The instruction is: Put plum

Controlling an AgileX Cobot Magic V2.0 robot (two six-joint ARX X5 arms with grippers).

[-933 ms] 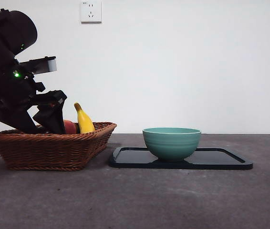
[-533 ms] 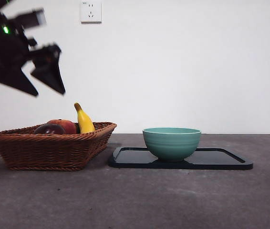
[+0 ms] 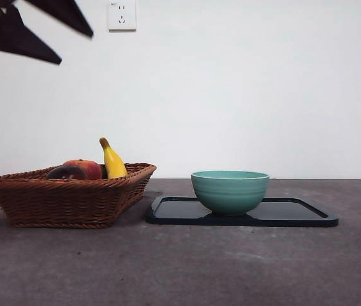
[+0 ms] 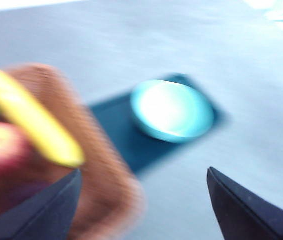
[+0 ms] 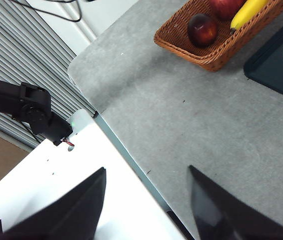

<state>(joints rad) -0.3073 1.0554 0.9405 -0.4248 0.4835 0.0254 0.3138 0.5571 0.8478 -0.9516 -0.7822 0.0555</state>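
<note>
From the front, my left gripper point(image 3: 34, 29) has climbed out of the basket point(image 3: 66, 201) to the eleven o'clock corner, jaws apart and empty, leaving the plum point(image 3: 66, 173) inside beside the peach point(image 3: 90, 167) and banana point(image 3: 112, 159). My left wrist view is blurred, but the bowl point(image 4: 173, 111) probably sits on its tray point(image 4: 126, 135). My right gripper point(image 5: 146, 200) waits spread open off the table, with the plum showing at one o'clock.

Left pincer point(image 3: 53, 35) high — empty, agape
</note>
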